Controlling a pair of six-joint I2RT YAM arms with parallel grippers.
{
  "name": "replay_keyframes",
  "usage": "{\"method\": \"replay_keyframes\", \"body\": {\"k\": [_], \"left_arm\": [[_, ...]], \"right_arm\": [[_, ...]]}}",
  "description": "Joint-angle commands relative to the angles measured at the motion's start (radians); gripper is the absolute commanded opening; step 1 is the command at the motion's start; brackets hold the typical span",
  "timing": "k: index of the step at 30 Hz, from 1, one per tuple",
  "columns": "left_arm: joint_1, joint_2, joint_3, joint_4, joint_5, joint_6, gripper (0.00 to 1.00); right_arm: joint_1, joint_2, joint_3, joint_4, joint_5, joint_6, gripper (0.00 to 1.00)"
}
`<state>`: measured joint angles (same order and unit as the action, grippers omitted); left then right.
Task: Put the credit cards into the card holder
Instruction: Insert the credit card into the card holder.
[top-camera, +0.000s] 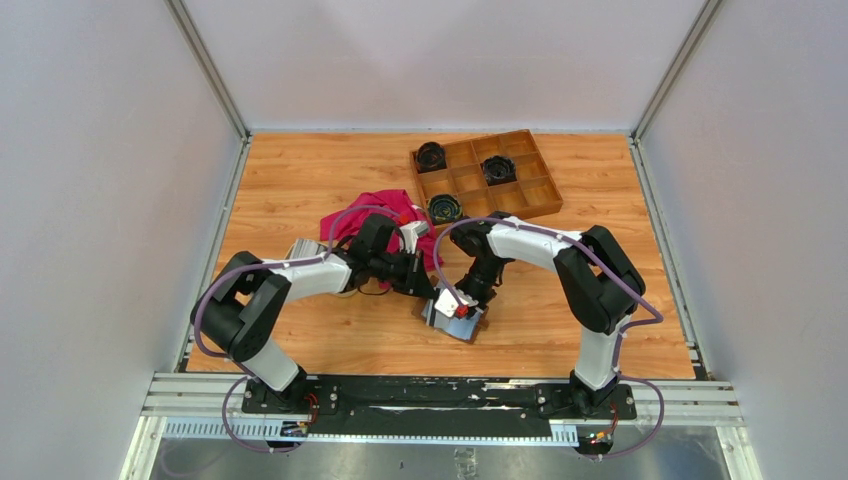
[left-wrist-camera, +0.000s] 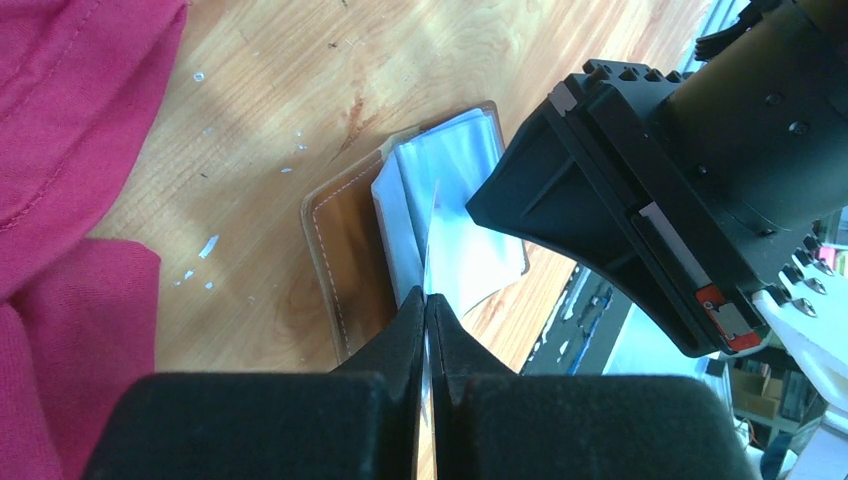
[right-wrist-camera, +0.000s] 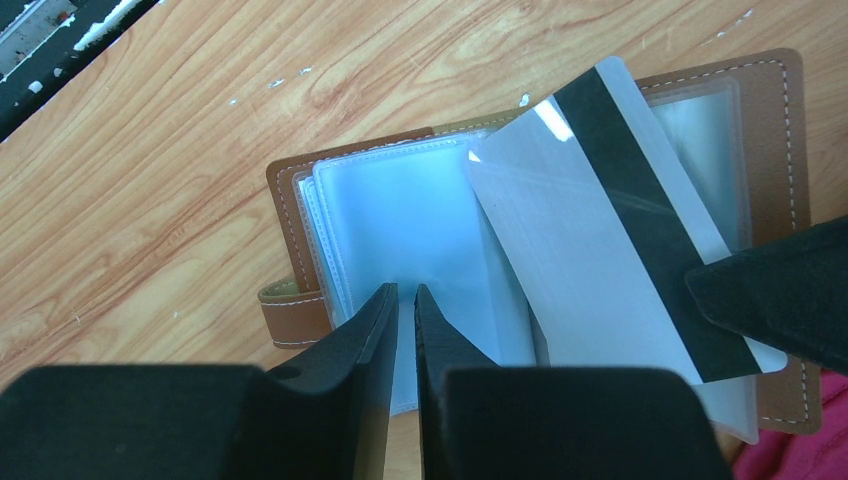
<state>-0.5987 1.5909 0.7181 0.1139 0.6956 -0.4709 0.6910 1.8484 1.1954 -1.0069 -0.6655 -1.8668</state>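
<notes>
The card holder (right-wrist-camera: 290, 185) looks like smooth brown leather with pale stitching. Its sleeves (right-wrist-camera: 410, 230) are clear, glossy plastic. The card (right-wrist-camera: 590, 250) is shiny white plastic with a matt black stripe. The table (right-wrist-camera: 180, 150) is smooth wood grain, the cloth (left-wrist-camera: 70, 120) soft red fabric, and the far tray (top-camera: 553, 195) is wood.

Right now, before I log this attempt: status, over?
Left tool shut on a credit card, angled over the open card holder. Right tool pinching its clear sleeve. Red cloth alongside, not covering the pockets.
</notes>
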Motion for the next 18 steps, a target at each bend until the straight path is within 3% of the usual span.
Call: {"method": "replay_keyframes", "body": {"k": [1, 18], "left_arm": [[-0.013, 0.009, 0.006, 0.02, -0.055, 0.025, 0.0], [-0.055, 0.081, 0.03, 0.021, -0.025, 0.04, 0.0]], "right_arm": [[-0.002, 0.016, -0.011, -0.036, -0.009, -0.017, 0.15], [-0.001, 0.009, -0.007, -0.037, -0.009, -0.014, 0.15]]}}
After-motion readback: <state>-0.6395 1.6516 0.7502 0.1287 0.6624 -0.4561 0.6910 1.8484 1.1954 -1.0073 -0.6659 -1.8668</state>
